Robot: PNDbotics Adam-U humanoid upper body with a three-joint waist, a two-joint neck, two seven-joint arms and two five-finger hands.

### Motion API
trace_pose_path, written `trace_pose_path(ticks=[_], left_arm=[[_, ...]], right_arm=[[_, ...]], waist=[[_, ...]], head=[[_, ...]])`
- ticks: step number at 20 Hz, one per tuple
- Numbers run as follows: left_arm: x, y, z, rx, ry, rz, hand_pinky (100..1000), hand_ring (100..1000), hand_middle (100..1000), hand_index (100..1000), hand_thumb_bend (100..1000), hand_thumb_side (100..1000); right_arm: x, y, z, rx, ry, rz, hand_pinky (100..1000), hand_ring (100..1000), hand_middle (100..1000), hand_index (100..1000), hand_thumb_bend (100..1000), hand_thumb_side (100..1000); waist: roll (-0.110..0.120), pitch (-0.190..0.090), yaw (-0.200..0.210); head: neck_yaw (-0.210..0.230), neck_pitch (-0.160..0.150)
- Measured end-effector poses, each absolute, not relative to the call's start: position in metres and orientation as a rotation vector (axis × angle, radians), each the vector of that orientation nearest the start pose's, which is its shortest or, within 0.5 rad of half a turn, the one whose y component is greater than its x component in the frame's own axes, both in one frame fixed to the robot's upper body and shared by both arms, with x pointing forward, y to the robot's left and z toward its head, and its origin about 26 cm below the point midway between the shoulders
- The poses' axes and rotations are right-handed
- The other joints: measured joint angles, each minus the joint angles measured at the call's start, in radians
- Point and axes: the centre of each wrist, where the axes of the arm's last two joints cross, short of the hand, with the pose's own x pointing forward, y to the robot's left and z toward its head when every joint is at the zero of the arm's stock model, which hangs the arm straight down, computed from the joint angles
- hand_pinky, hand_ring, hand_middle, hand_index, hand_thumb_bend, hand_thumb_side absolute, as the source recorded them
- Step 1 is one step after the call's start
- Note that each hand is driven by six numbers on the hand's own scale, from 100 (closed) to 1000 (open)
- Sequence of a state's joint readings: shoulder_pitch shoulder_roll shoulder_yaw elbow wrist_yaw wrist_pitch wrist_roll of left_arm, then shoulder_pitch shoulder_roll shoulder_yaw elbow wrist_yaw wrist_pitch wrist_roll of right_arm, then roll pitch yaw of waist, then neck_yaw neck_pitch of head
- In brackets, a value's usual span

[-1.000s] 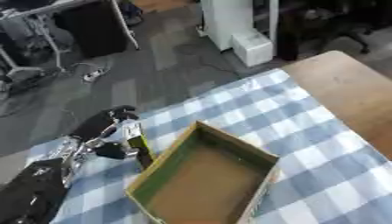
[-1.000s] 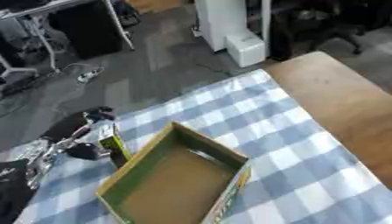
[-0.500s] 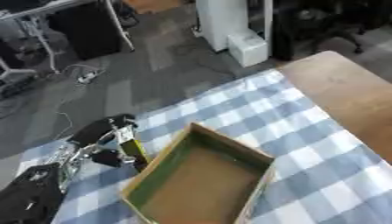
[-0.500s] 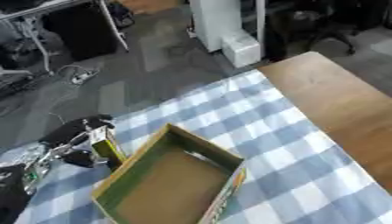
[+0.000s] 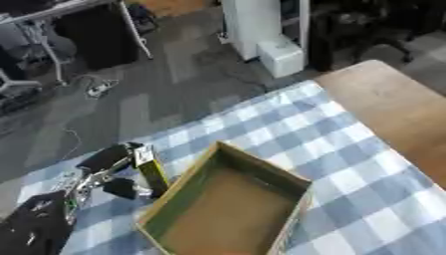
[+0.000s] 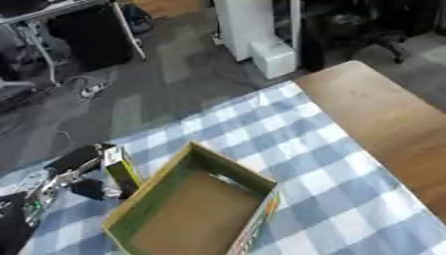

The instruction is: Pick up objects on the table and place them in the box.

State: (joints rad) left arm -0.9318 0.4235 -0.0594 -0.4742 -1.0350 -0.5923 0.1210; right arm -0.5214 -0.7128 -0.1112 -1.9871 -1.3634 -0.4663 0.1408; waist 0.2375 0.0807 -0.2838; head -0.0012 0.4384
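One table (image 5: pixel 392 107), bare wood at right, blue-checked cloth (image 5: pixel 287 119) elsewhere; grey floor beyond. One cardboard box (image 5: pixel 261 172), open, rectangular, green-edged. One left hand (image 5: pixel 109 167), fingers curled around a slim yellow-green carton (image 5: pixel 150 167), upright just beside box's left wall.

We cannot read the print on the slim yellow-green item (image 5: pixel 153 171) that the left hand (image 5: pixel 106 167) grips, and its lower end is hidden behind the box (image 5: pixel 261 172) wall. The box's near corner runs off the lower picture edge. The left arm is cut off at the lower left corner. We see no right hand.
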Motion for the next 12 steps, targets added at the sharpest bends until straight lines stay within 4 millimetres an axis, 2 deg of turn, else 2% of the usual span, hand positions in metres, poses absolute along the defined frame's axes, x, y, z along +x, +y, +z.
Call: trace_pose_path(ticks=[2,4,6,12], left_arm=[[0.4746,0.3402,0.0847,0.839,-1.646,-1.396,100,191,324,451,361,809],[0.4739,0.3403,0.0839,0.863,-1.666,-1.368,100,100,215,368,343,804],[0.4739,0.3398,0.0844,0.899,-1.696,-1.331,100,100,100,297,309,833],[0.4723,0.3399,0.0814,0.972,-1.783,-1.222,100,100,100,215,265,883]], right_arm=[[0.2952,-0.3125,0.3207,-1.385,3.092,0.024,449,403,417,653,100,1000],[0.2952,-0.3125,0.3207,-1.385,3.092,0.025,449,403,415,652,100,1000],[0.2952,-0.3125,0.3207,-1.385,3.092,0.025,449,403,414,652,100,1000],[0.2952,-0.3125,0.3208,-1.386,3.091,0.024,448,401,411,652,100,1000]], waist=[[0.000,0.000,0.000],[0.000,0.000,0.000],[0.000,0.000,0.000],[0.000,0.000,-0.001]], head=[[0.000,0.000],[0.000,0.000],[0.000,0.000],[0.000,0.000]])
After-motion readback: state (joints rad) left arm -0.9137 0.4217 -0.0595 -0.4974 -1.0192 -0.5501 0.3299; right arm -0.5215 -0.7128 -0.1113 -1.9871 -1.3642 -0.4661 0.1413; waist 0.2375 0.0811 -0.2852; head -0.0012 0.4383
